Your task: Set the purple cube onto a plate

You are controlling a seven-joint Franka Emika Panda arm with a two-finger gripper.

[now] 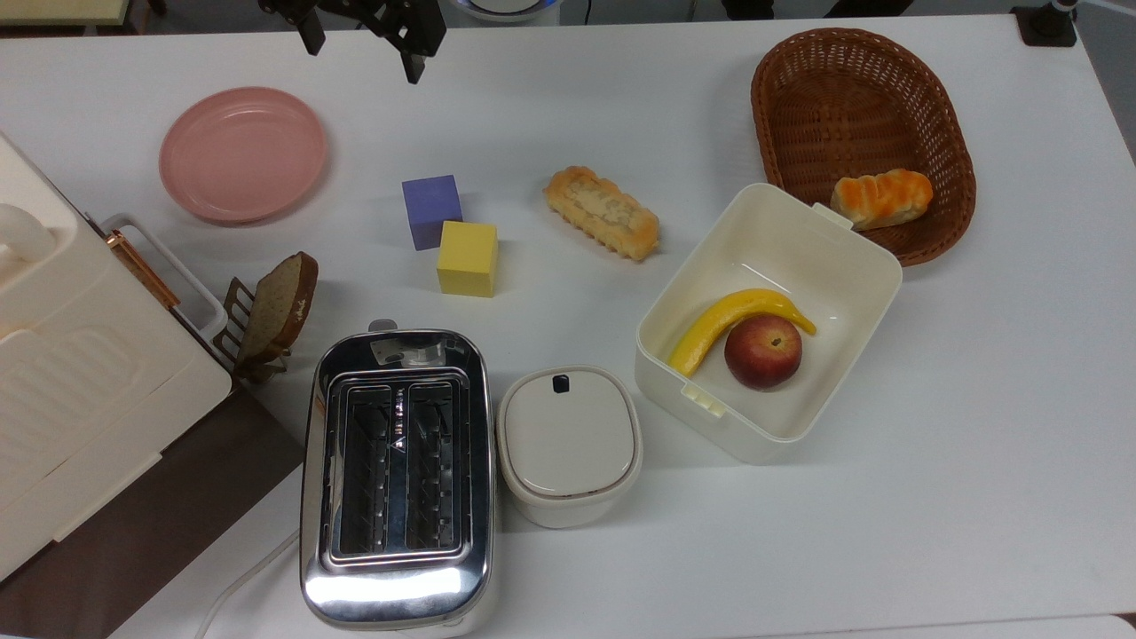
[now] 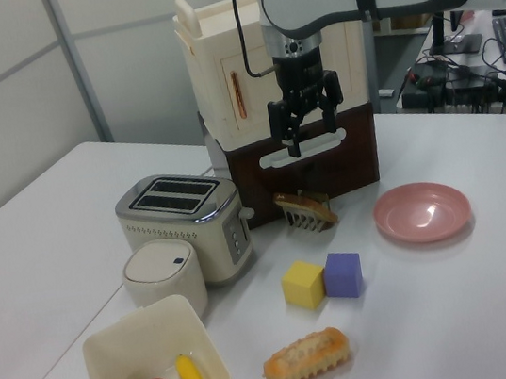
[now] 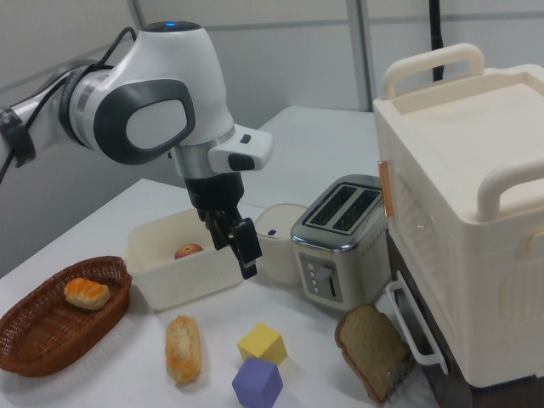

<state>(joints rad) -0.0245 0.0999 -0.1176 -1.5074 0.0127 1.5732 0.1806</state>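
The purple cube (image 1: 432, 210) sits on the white table, one corner touching the yellow cube (image 1: 467, 258) beside it. The pink plate (image 1: 242, 153) lies bare toward the top view's left, about two cube-widths from the purple cube. My gripper (image 1: 361, 49) hangs open near the table's far edge in the top view, high above the surface and holding nothing. In the left view the gripper (image 2: 306, 132) hovers well above the purple cube (image 2: 343, 274) and the plate (image 2: 423, 212). In the right view the gripper (image 3: 234, 244) is above and behind the purple cube (image 3: 257, 384).
A bread loaf (image 1: 603, 212) lies to the top view's right of the cubes. Beyond it are an open white box (image 1: 834, 231) with a banana and an apple, and a wicker basket (image 1: 852, 89) with a bun. A toaster (image 1: 397, 475), a lidded white container (image 1: 569, 444), a bread slice on a rack (image 1: 277, 306) and a large cream appliance (image 1: 80, 390) fill the near left.
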